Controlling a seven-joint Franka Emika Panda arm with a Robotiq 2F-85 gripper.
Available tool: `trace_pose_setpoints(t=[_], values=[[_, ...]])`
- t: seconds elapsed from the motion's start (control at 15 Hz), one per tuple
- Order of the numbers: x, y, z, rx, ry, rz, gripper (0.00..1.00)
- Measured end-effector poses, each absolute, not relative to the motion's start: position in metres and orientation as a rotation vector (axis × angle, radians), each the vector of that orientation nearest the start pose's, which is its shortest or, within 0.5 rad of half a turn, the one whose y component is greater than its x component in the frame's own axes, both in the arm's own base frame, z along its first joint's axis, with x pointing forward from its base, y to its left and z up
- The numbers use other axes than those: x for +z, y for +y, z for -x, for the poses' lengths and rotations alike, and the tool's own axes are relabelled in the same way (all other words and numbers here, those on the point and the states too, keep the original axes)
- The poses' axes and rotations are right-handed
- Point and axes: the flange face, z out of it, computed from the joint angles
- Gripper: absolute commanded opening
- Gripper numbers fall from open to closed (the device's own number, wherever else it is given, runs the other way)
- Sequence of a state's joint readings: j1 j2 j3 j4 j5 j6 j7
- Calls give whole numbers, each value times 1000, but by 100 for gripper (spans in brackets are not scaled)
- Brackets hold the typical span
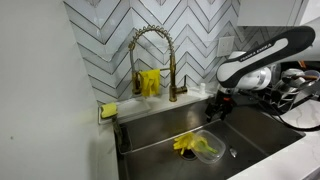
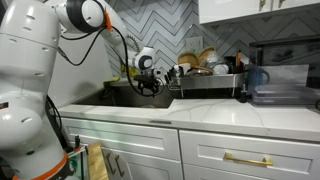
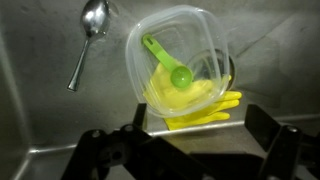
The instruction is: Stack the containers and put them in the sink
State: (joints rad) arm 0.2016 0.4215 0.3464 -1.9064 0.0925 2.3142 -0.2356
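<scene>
**Q:** Where is the container?

**A:** A clear container (image 3: 195, 35) with rounded corners lies on the floor of the steel sink (image 1: 160, 130). In the wrist view it fills the upper middle of the picture. A green scoop (image 3: 172, 68) rests inside it. A yellow glove (image 3: 205, 110) lies flat beneath it, with its fingers sticking out past the container's near right edge. A second rim seems to show inside the first, but I cannot tell whether this is one container or two nested together.

**Q:** And the hand?

**A:** The hand (image 3: 195, 155) hangs above the sink. Its two dark fingers (image 3: 105, 150) are spread wide, one at each lower corner of the wrist view, and nothing is held between them. The container lies below and just beyond the fingertips, centred on the gap and not touching them.

**Q:** How does that look from outside?

**A:** In an exterior view the hand (image 1: 216, 108) is near the sink's back wall. The container (image 1: 207, 148) sits lower in the basin, toward the front, well apart from the hand.

**Q:** Anything else nearby?

**A:** A metal spoon (image 3: 88, 35) lies on the sink floor to the left of the container, apart from it. A brass faucet (image 1: 150, 55) arches over the back edge. In an exterior view a dish rack (image 2: 205, 80) stands on the pale bench (image 2: 200, 115) beside the sink.
</scene>
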Motion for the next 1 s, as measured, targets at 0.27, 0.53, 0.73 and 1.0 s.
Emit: trace_pose_setpoints(t=[0.27,0.53,0.73,1.0], values=[[365,325,-526,144,-880,2857,100],[428,329,-506,191,-856,2969,100],[462,328,-491,176,-886,3058,100],[486,326,-483,104,-894,3082,100]])
